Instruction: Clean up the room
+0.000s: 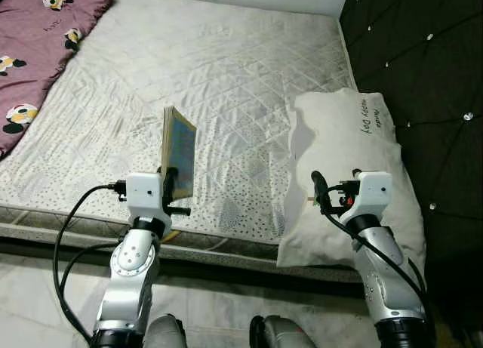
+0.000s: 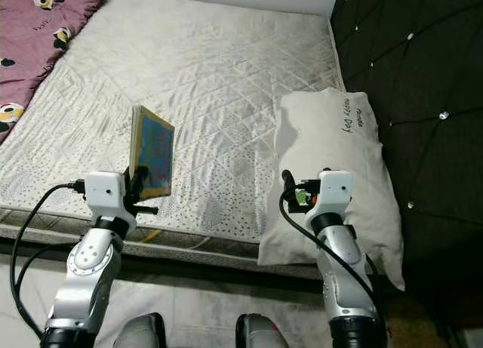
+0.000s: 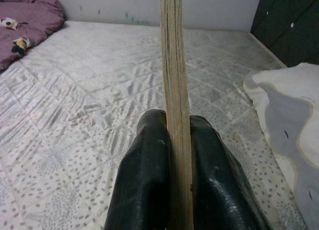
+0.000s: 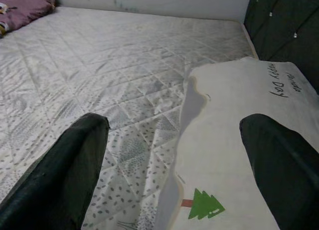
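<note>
My left gripper (image 3: 177,140) is shut tight on a thin book (image 1: 179,150), holding it upright over the near edge of the mattress (image 1: 226,84); the book's bottom edge shows past my fingers. My right gripper (image 4: 174,165) is wide open with nothing in it, over the pillow (image 1: 355,152) on the mattress, well apart from the book.

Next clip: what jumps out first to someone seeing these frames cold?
The eye goes first to the thin book, held upright on edge over the near side of the bare quilted mattress, clamped in the left gripper. Next is the white pillow lying at the mattress's right edge against the dark tufted headboard, with the right gripper open just above it. A maroon panda-print blanket lies bunched at the far left.
</note>
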### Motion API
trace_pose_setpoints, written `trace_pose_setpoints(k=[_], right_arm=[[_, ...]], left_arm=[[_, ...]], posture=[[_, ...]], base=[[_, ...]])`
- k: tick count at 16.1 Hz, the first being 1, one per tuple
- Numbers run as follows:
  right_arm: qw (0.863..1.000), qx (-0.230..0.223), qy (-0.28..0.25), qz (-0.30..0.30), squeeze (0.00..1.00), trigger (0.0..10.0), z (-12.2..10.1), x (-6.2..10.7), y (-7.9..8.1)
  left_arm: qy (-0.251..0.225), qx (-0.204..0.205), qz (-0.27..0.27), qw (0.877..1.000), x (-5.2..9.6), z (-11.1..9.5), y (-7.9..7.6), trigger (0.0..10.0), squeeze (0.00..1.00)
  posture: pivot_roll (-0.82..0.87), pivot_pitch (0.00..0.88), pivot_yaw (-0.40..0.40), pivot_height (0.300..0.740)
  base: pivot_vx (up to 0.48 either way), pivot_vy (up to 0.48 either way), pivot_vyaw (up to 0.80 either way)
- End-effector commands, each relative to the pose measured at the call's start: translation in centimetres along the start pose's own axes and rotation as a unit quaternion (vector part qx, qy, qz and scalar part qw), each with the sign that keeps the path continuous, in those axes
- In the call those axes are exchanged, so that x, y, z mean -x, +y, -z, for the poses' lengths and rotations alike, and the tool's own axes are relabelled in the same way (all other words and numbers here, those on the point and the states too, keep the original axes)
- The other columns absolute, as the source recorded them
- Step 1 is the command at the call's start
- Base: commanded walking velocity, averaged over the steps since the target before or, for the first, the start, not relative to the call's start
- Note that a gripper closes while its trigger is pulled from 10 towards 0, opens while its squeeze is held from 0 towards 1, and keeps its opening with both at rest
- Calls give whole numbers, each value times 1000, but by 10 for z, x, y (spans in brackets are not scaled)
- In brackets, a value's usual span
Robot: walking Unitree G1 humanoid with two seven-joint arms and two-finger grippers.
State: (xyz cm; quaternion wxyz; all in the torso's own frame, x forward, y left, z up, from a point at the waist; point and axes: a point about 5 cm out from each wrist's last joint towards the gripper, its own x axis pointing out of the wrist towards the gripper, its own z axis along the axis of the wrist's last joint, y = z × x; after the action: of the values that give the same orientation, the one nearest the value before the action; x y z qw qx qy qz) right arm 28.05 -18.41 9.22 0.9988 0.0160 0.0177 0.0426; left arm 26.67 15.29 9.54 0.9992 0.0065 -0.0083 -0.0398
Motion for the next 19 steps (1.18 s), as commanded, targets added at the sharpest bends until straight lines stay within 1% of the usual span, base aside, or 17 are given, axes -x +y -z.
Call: trace_pose_setpoints(k=[1,4,6,19], right_arm=[[1000,-3,9,6,0,10000,3,2,-2],[1000,-3,9,5,0,10000,4,2,-2],[1000,-3,9,7,0,10000,3,2,-4],[1000,2,7,7,0,10000,3,2,-4]], left_arm=[[-32,0,4,999,-1,-12,1,10000,0],[-35,7,10,999,-1,-13,-1,10000,0],[-37,9,14,999,-1,-14,-3,10000,0],[-37,10,17,999,-2,-14,-3,10000,0]], posture=[[-11,132,-55,740],[-14,132,-56,740],[-15,132,-56,740],[-12,130,-56,740]], base=[[0,0,-800],[0,0,-800],[253,0,-800],[262,0,0]])
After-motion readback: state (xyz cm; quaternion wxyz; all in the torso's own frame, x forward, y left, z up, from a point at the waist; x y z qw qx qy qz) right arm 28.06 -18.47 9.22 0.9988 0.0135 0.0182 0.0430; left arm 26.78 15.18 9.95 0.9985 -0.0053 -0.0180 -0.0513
